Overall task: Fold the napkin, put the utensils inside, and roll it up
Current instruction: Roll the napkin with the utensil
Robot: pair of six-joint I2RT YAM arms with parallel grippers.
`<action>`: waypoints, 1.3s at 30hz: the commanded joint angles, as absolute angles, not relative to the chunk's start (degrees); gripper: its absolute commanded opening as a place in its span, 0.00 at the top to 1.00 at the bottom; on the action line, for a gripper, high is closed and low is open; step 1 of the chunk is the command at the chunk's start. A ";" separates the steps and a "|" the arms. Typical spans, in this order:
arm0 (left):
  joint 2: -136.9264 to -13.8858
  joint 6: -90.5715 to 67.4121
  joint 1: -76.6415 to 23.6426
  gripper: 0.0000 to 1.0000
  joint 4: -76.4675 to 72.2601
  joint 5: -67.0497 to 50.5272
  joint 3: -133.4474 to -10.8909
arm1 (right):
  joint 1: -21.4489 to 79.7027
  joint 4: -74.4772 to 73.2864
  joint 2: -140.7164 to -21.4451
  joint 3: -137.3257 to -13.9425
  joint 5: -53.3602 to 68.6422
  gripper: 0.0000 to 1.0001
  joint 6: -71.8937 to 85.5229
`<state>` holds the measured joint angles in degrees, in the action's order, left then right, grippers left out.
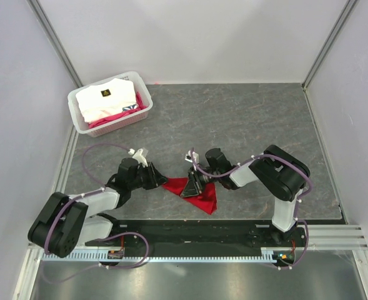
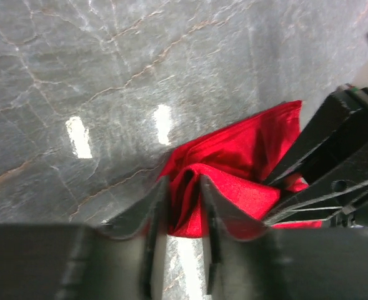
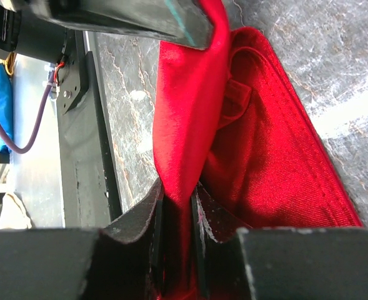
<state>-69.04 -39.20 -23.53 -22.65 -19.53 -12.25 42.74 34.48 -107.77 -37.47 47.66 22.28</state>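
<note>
The bright red square cloth napkin (image 1: pixel 202 199) lies bunched up on the dark grey stone-look table (image 1: pixel 252 125), near the front edge and between the two arms. The left arm's black two-finger claw (image 1: pixel 162 182) is at the napkin's left corner. In the left wrist view a soft fold of the red cloth pokes up between its two fingers (image 2: pixel 154 215) and fills the gap, so it looks like the claw is pinching the napkin, though it is hard to see how tight. The right arm's black two-finger claw (image 1: pixel 188 187) is on the top of the napkin, just beside the left claw. In the right wrist view its fingers (image 3: pixel 151 219) are squeezed together on a thin sheet of the red cloth, and that sheet stands up from the table. The rest of the napkin lies flat to the right of it, with a stitched edge. Far back in the left corner of the table sits a white plastic basket (image 1: pixel 76 112), well apart from the napkin. White and pink folded cloths (image 1: pixel 105 100) are piled inside it.
</note>
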 commanded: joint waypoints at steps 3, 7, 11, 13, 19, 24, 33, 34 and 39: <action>-74.60 -35.69 -23.99 0.91 -22.07 -21.71 -15.81 | 42.80 19.11 -107.77 -39.46 37.62 0.66 14.51; -79.00 -33.23 -23.99 0.98 -14.52 -21.71 -20.47 | 42.80 10.83 -103.72 -42.62 33.32 0.54 10.90; -81.82 -32.08 -24.43 0.98 -10.12 -22.15 -23.55 | 43.24 3.79 -99.50 -45.35 29.01 0.38 8.27; -82.35 -31.73 -24.96 0.98 -7.66 -21.54 -25.04 | 44.03 1.24 -96.60 -46.31 26.12 0.34 7.74; -83.23 -30.76 -25.49 0.98 -1.42 -20.74 -28.65 | 50.26 -2.28 -87.29 -46.15 9.99 0.23 5.28; -85.34 -31.11 -25.93 0.98 4.82 -19.96 -32.86 | 58.53 -4.48 -82.88 -44.92 -3.85 0.22 2.38; -86.92 -31.20 -25.93 0.98 8.88 -19.07 -35.60 | 62.93 -5.45 -86.92 -44.04 -10.10 0.24 2.20; -87.01 -31.20 -25.93 0.98 8.96 -19.16 -35.68 | 62.93 -5.01 -87.10 -43.77 -10.19 0.25 2.28; -87.19 -31.20 -26.02 0.98 8.96 -19.77 -35.86 | 62.84 -4.48 -89.20 -44.03 -8.89 0.27 1.15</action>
